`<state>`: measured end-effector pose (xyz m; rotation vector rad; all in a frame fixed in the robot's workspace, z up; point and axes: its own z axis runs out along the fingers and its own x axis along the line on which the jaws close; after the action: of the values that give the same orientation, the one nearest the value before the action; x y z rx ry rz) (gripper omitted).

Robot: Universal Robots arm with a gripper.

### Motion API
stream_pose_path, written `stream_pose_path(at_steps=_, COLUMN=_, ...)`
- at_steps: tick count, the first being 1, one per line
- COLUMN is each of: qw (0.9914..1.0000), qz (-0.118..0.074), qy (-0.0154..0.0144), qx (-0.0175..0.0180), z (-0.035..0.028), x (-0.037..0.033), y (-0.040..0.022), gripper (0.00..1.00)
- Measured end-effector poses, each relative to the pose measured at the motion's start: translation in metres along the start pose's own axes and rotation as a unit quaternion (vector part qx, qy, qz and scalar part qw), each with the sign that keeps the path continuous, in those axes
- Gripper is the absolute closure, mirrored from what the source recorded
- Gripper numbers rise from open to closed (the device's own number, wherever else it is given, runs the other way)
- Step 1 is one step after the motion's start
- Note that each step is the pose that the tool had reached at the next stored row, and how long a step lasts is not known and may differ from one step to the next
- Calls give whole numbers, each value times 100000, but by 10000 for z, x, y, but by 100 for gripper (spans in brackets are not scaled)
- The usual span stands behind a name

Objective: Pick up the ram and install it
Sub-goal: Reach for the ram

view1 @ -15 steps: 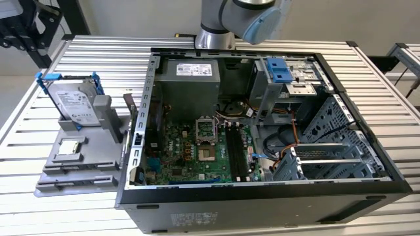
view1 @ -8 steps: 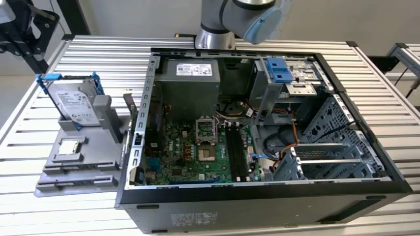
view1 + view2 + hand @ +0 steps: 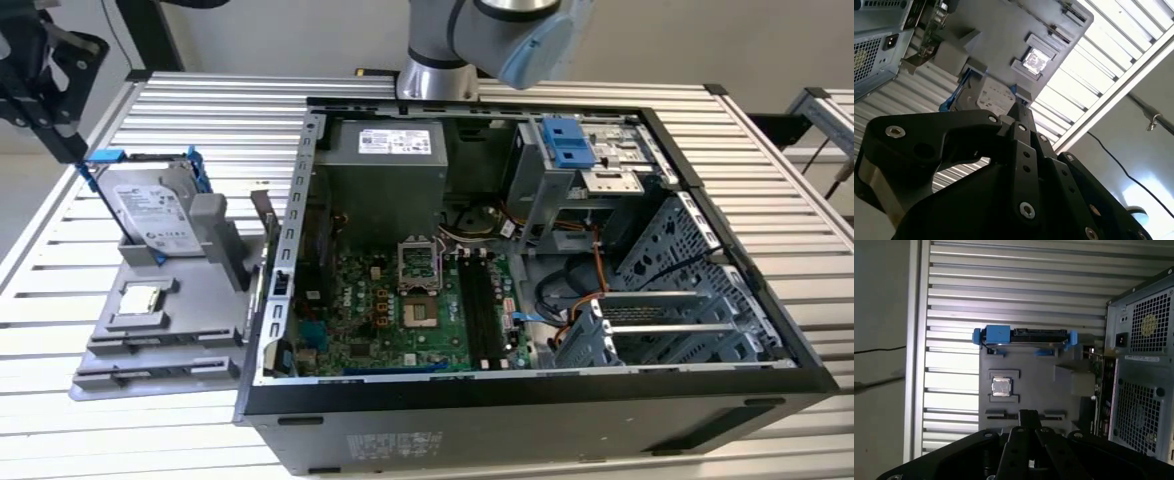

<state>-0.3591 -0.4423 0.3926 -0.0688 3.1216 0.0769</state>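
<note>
Slatted metal table point(image 3: 1019, 290); gripper point(image 3: 1027, 415), fingers seemingly together and empty, hangs above the grey holder point(image 3: 1039, 372); a thin expansion card stands close beside the computer case point(image 3: 1144, 365), so a grasp there could clip the case.

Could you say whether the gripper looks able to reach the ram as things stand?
Probably yes: the gripper hangs above the gray holder, and the ram's place is the long slots at the holder's front, open from above. The case wall leaves little room beside the expansion card, not along the ram.
</note>
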Motion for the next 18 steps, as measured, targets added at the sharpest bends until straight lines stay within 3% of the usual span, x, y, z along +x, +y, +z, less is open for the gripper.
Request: stream_pose_path(at_steps=18, qw=100000, qz=9, qy=-8, qx=-19, z=-22, x=27, y=-464, gripper=100)
